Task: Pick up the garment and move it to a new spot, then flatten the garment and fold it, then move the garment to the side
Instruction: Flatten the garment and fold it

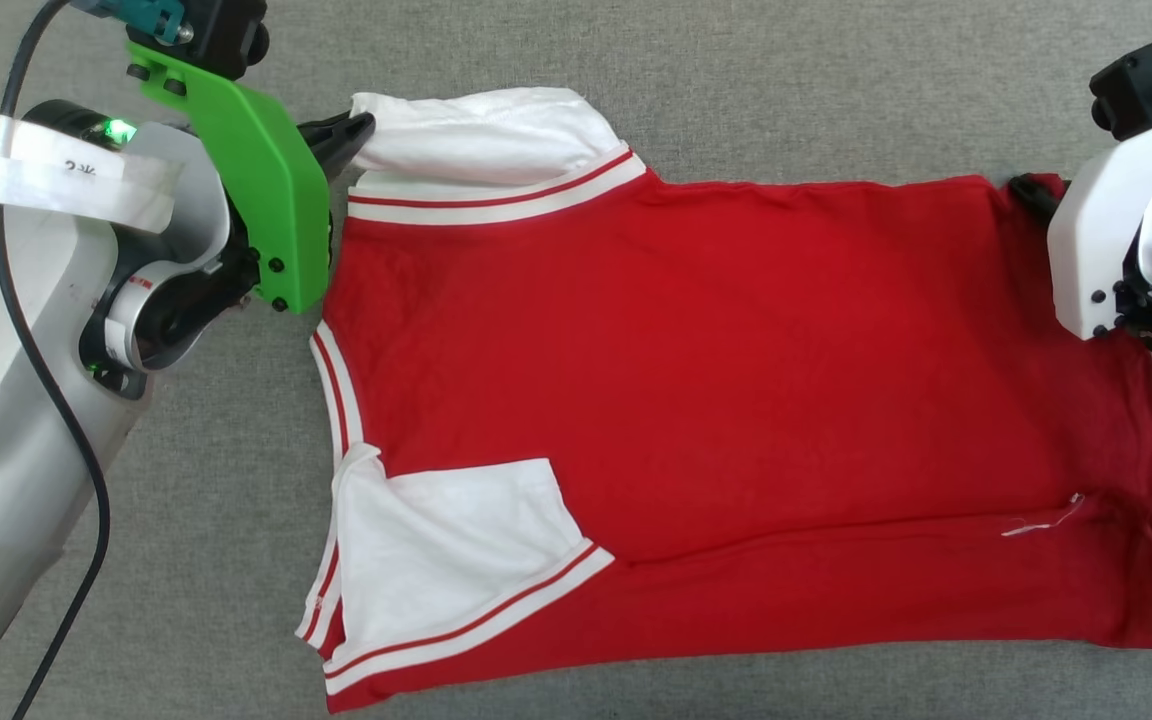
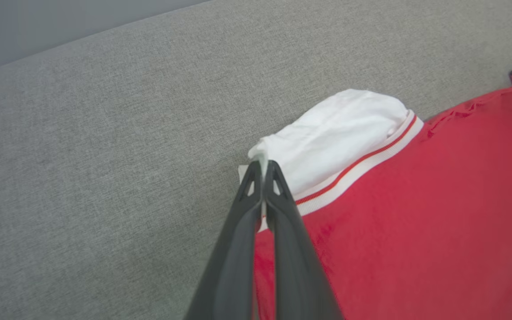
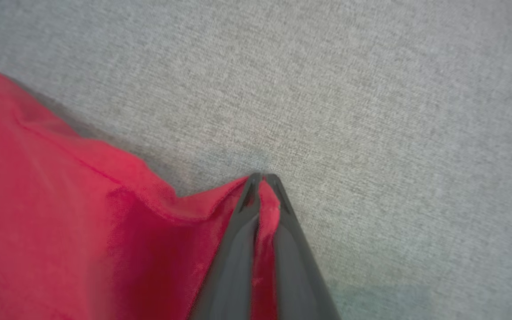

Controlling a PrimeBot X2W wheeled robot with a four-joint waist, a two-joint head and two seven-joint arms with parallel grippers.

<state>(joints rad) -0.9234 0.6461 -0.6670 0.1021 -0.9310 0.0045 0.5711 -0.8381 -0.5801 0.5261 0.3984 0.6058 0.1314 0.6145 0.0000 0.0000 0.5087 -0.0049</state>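
Garment (image 1: 736,350) soft, light, limp, likely sags between holds. Left hand (image 2: 262,165) clamped on white sleeve (image 2: 340,129) corner; right hand (image 3: 262,178) pinches red hem (image 3: 211,200) corner.

Left gripper (image 2: 263,165) clamped on garment (image 1: 736,350) sleeve. Right gripper (image 3: 262,178) apparently clamped on hem corner, view blurred. Arms spread wide.

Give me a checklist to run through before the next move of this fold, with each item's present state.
1. Left gripper shut on the far white sleeve: ok.
2. Right gripper shut on the red hem corner: ok.
3. Garment lying flat on the grey surface between both grips: ok.
4. Near sleeve folded onto the body: ok.
5. Both layers caught in each grip: cannot tell.
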